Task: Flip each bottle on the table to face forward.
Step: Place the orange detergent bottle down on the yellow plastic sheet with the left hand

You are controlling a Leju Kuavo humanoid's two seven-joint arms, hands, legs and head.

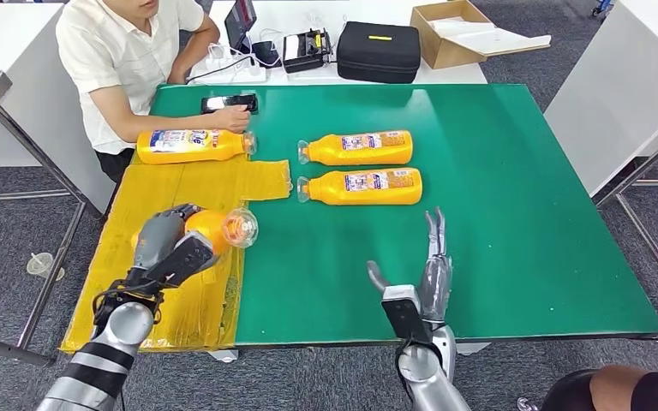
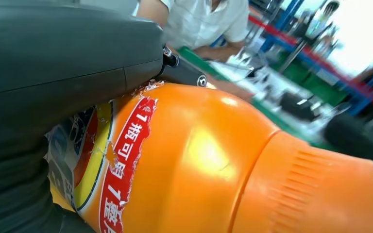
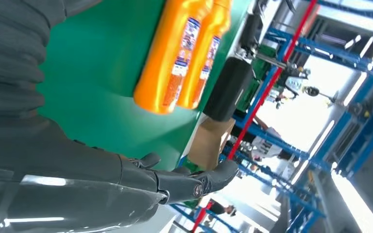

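So from my seat, the left hand [image 1: 170, 244] has its fingers wrapped around an orange bottle [image 1: 210, 229], holding it over the yellow taped sheet [image 1: 184, 184] at the near-left part of the green table [image 1: 497, 214], with the clear cap end [image 1: 242, 227] pointing toward the middle of the table. On the left wrist cam the bottle's shoulder and ribbed neck are right up in the lens, and I can see the label [image 2: 121, 160] is red and yellow with torn edges, tucked partly under the hand's grey cover. The right hand [image 1: 424, 278] has nothing in it: fingers straight and stretched forward, thumb sticking out to the side, sitting over the near edge of the table, well apart from any bottle. Three more orange bottles are lying on their sides further out. One [image 1: 190, 145] is at the far end of the yellow sheet, cap toward the right, and the person in the white shirt [image 1: 128, 51] has a hand [image 1: 233, 118] just beside it. The other two are side by side near the middle of the green, the farther one [image 1: 358, 148] and the nearer one [image 1: 361, 186], both with caps to the left and labels up. Behind the table there's a black case [image 1: 378, 51], an open cardboard box [image 1: 454, 32] and a small black device [image 1: 230, 104] near the person.
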